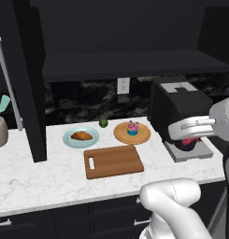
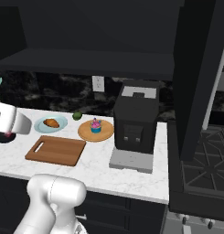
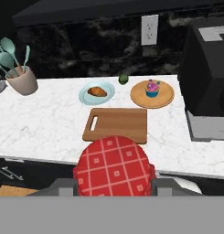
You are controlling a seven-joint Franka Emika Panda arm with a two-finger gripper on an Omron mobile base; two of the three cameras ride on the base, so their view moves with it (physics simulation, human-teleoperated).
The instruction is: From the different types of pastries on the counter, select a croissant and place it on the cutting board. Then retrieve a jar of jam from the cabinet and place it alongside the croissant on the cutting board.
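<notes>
**Item: jar of jam** [image 3: 114, 165]. Red, with a checked lid; held between the two fingers of the gripper [image 3: 114, 189], which are clenched against its sides. It hangs above the front edge of the counter [image 3: 49, 128], on the near side of the cutting board [image 3: 115, 124], clear of any surface.

**Item: cutting board.** Brown wood, handle slot toward the left end; lies near the counter's front edge, bare on top.

**Item: croissant** [image 3: 97, 91]. On a pale blue plate [image 3: 85, 97] behind the board's left end, toward the back wall. Not on the board, so by the task's order this half appears undone.

**Item: cupcake** [image 3: 152, 88]. On a round wooden plate [image 3: 166, 98] behind the board's right end; a small green fruit [image 3: 123, 79] sits between the two plates, nearer the wall.

**Item: coffee machine** [image 1: 179, 109]. Black, at the counter's right end, just beside the wooden plate.

**Handling note (judgement).** The jar should travel forward over the board and descend upright to one half of it, leaving the other half free for the croissant. The grip should be kept firm until the base touches wood; releasing high risks a roll toward the front edge. The coffee machine on the right should be given a wide berth.
</notes>
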